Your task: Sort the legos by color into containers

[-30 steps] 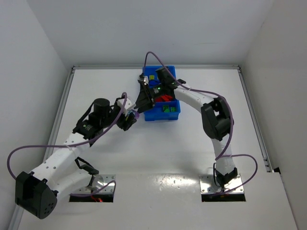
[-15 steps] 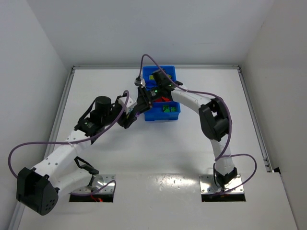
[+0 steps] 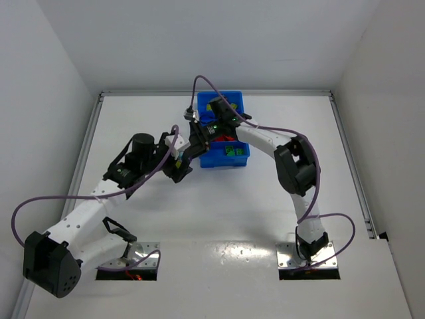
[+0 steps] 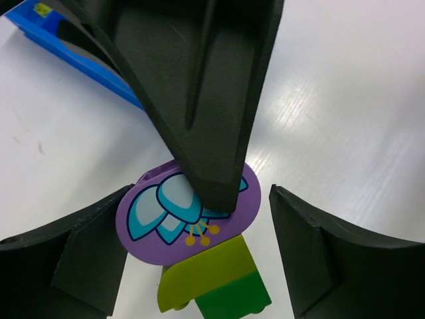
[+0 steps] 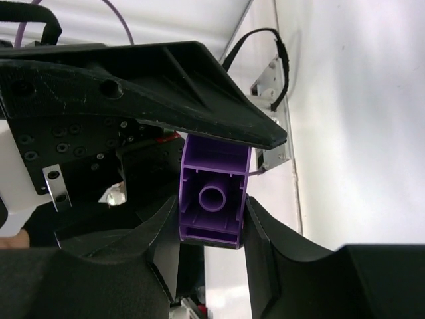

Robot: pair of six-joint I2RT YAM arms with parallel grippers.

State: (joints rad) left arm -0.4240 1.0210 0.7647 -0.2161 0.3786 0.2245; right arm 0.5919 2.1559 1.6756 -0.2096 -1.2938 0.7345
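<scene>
Purple brick (image 4: 159,222) with a flower print is sitting against a yellow-green brick (image 4: 206,269), which is adjoining a green brick (image 4: 232,299). Right end effector (image 5: 212,226) is pinching the purple brick by its sides, its hollow underside showing in the right wrist view. Left end effector (image 4: 199,259) is standing spread, fingers (image 4: 86,259) flanking the stack. All this is happening over the bench (image 3: 232,212), just left of the blue tray (image 3: 232,161).

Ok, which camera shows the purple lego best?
Left wrist: the purple lego shows its flower-printed face, beside a yellow-green brick. Right wrist shows only a hollow purple underside clamped in the right gripper. Top external: too small and covered to make out.
</scene>
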